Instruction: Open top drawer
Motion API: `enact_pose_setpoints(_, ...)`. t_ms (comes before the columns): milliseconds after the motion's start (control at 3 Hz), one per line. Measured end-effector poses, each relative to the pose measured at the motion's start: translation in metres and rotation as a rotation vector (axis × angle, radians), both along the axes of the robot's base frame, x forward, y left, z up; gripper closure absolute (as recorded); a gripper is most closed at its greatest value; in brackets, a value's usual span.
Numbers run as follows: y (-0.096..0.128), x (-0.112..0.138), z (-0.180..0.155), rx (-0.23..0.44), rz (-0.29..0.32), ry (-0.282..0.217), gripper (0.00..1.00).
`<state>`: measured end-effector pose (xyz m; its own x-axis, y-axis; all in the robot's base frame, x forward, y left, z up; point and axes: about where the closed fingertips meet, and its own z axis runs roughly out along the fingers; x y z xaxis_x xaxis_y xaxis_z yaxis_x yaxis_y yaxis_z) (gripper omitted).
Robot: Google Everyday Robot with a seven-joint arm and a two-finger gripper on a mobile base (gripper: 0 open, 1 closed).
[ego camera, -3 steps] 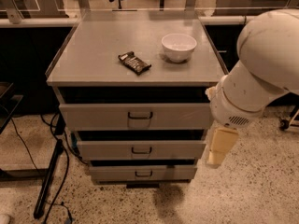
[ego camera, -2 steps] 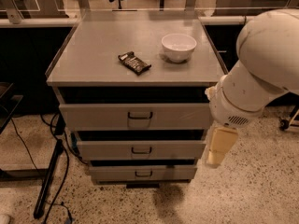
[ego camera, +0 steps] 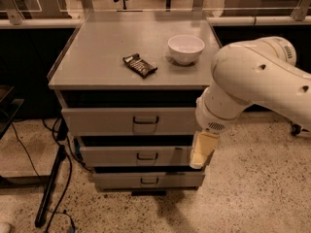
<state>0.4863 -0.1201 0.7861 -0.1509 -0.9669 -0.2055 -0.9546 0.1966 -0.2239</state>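
Grey top drawer (ego camera: 133, 121) hides its inside, white bowl (ego camera: 185, 47) sits above, gripper (ego camera: 203, 150) hangs lower right, its state unclear.

A: What colour is the arm (ego camera: 257, 81)?
B: White and glossy, built of fat rounded shells. A few small dark holes dot the upper segment.
A: Any markings?
B: A ribbed ring at the far joint, and a patch of tiny vent dots on the round wrist.
A: And the gripper (ego camera: 203, 150)?
B: Pale cream, blocky, narrower than the arm, just under that wrist at centre-right.
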Motion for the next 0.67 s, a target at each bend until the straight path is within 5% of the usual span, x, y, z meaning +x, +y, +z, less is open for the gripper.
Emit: enact_pose_setpoints(667, 0.001, 0.034, -0.049, 0.035, -0.098, 0.028, 0.0)
